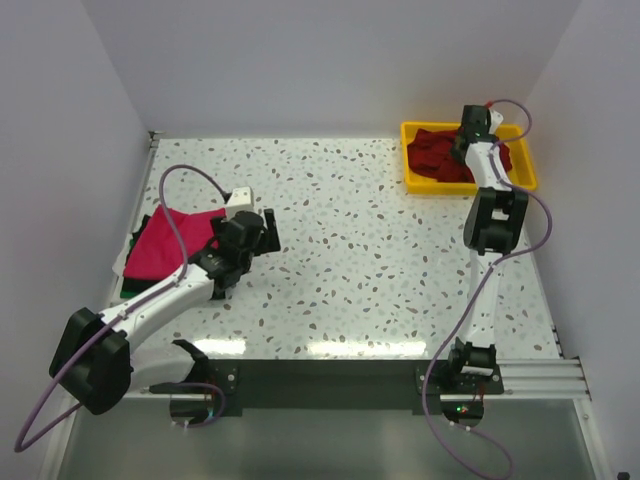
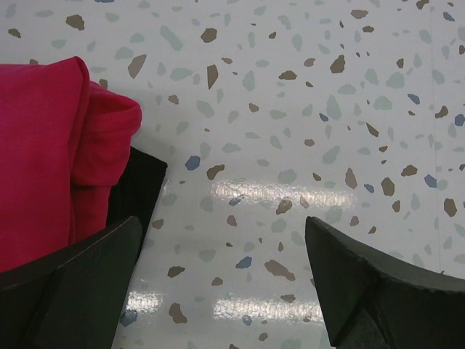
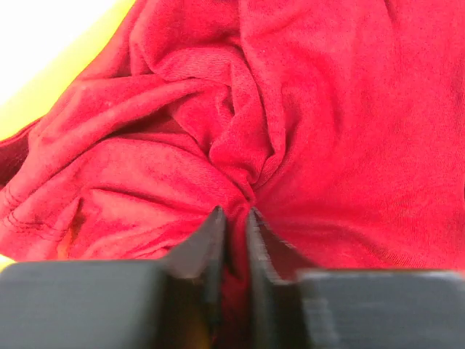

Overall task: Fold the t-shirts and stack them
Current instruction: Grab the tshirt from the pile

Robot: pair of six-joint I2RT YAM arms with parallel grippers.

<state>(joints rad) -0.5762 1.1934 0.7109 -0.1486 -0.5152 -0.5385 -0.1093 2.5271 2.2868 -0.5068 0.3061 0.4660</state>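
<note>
A crumpled dark crimson t-shirt (image 1: 437, 157) lies in the yellow tray (image 1: 414, 183) at the back right. My right gripper (image 1: 466, 132) reaches down into the tray and is shut on a pinched fold of this shirt (image 3: 290, 109), the cloth bunched between the fingertips (image 3: 218, 218). A folded magenta-pink t-shirt (image 1: 160, 243) lies on a dark shirt (image 1: 132, 286) at the table's left edge. Both show in the left wrist view, pink (image 2: 43, 160) over dark (image 2: 142, 185). My left gripper (image 1: 262, 232) is open and empty over bare table just right of that stack (image 2: 225, 247).
The white speckled tabletop (image 1: 360, 250) lies between the stack and the tray. White walls close in the back and both sides. A dark metal rail (image 1: 330, 380) carries the arm bases along the near edge.
</note>
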